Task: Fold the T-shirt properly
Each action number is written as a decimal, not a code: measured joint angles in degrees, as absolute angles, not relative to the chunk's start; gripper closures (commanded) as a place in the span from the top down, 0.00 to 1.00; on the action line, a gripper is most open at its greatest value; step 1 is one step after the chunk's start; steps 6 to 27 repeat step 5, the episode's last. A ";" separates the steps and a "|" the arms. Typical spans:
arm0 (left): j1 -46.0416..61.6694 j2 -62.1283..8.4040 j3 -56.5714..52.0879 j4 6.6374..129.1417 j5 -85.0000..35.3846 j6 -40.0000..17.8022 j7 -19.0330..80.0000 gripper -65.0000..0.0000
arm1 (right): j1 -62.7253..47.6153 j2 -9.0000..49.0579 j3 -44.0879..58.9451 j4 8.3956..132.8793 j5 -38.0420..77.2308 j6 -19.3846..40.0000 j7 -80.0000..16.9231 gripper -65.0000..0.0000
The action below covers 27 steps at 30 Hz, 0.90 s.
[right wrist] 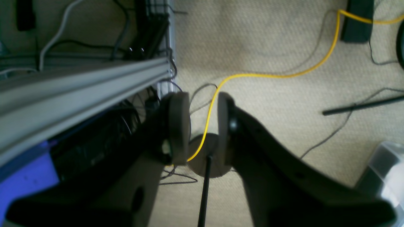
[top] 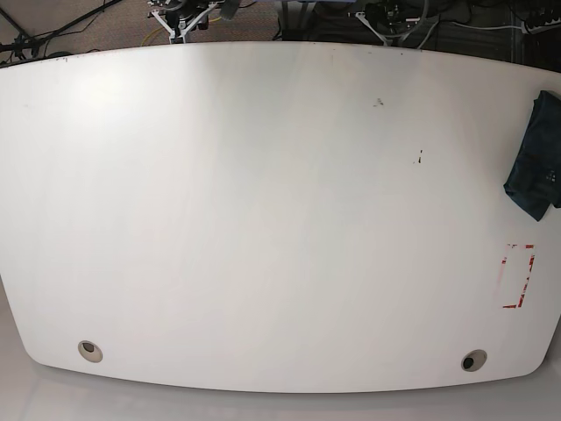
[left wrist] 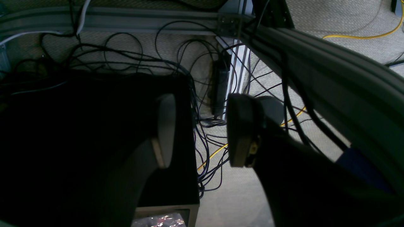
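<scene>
The T-shirt (top: 536, 158) lies bunched as a dark navy heap at the far right edge of the white table (top: 263, 219), partly cut off by the frame. Both grippers show at the top edge of the base view. In the left wrist view my left gripper (left wrist: 202, 129) hangs off the table above the carpet and cables, its two fingers apart with nothing between them. My right gripper (right wrist: 202, 126) likewise points down at the carpet, jaws apart and holding nothing, with a yellow cable (right wrist: 277, 75), a black rod and a round grey base on the floor seen through the gap.
A red-marked rectangle (top: 518, 276) sits on the table near the right edge, below the shirt. Two round holes (top: 88, 351) (top: 474, 360) lie near the front edge. Aluminium frame rails (left wrist: 331, 72) (right wrist: 79, 85), a black box (left wrist: 94, 132) and tangled cables surround the grippers.
</scene>
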<state>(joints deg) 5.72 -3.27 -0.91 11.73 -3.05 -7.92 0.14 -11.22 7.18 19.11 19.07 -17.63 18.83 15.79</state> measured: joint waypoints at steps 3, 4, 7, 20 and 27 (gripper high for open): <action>5.85 -3.16 -0.91 11.73 -3.05 -7.92 0.14 0.37 | -11.18 7.20 19.14 19.05 -17.76 18.83 15.40 0.23; 5.85 -3.18 -0.91 11.73 -3.05 -7.94 0.14 0.37 | -11.18 7.18 19.14 19.03 -17.78 18.83 15.20 0.23; 5.85 -3.18 -0.91 11.73 -3.05 -7.92 0.14 0.37 | -11.18 7.16 19.11 18.94 -17.78 18.85 15.18 0.23; 5.85 -3.18 -0.91 11.73 -3.05 -7.92 0.14 0.37 | -11.18 7.16 19.11 18.94 -17.78 18.85 15.18 0.23; 5.85 -3.18 -0.91 11.73 -3.05 -7.92 0.14 0.37 | -11.18 7.16 19.11 18.94 -17.78 18.85 15.18 0.23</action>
